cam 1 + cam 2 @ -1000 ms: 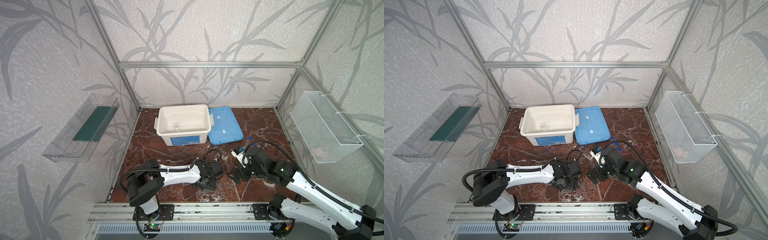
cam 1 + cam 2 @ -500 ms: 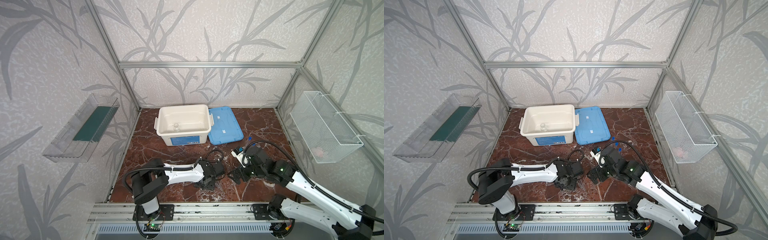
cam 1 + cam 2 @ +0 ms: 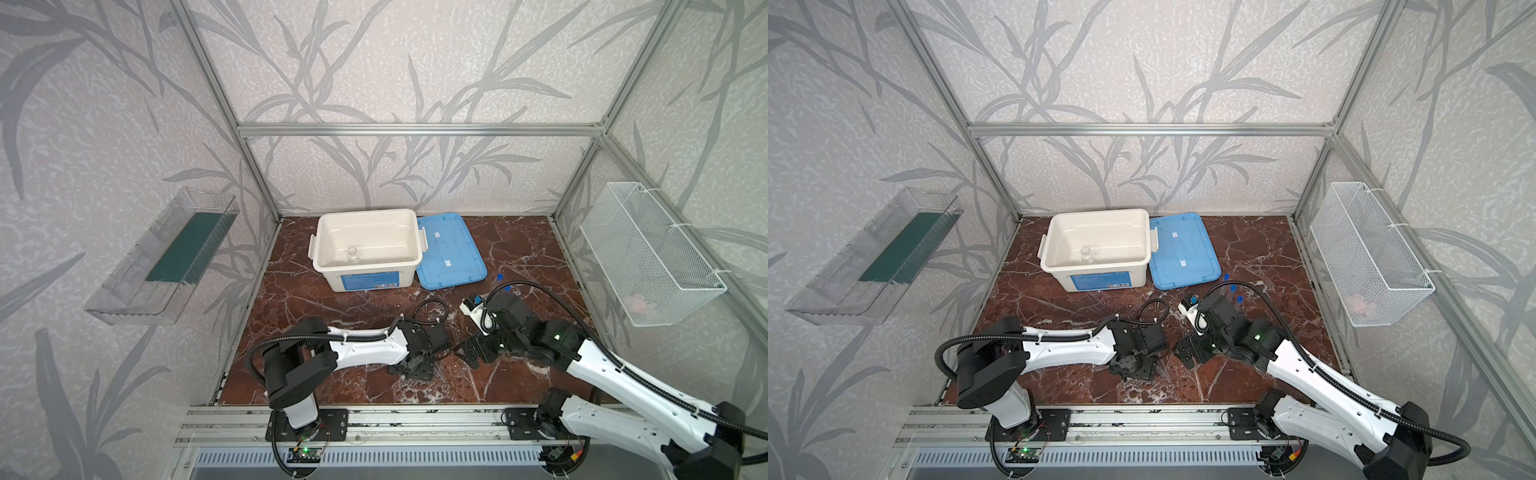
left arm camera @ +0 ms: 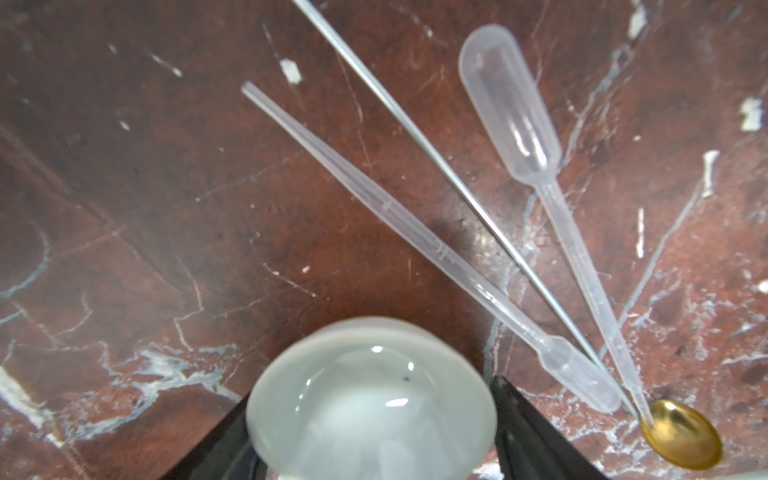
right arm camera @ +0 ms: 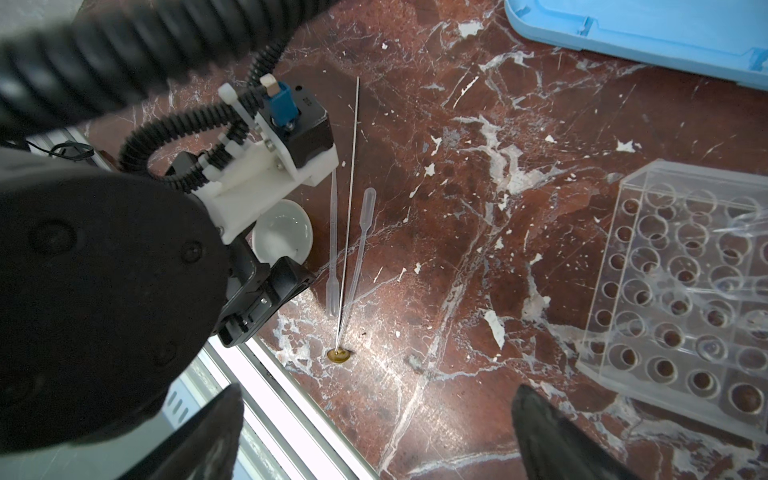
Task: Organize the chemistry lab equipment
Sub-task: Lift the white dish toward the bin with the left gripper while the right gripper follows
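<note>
Left hand (image 4: 372,399) straddles the white dish (image 5: 282,232), grip unclear, right hand (image 5: 378,390) spread empty; only the beaker (image 3: 352,254) is in the tub (image 3: 365,214), 2 pipettes (image 4: 399,216) and rack (image 5: 681,282) lie loose.

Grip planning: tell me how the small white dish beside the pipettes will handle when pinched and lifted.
The small white dish shows glossy highlights, so it is probably slick. Its rounded, flaring wall could squirt out of a pinch. It looks like ceramic: likely stiff, but chippable on the marble tabletop.

Bare marble (image 5: 457,270) between pipettes (image 5: 368,199) and tube rack (image 5: 685,282)
</note>
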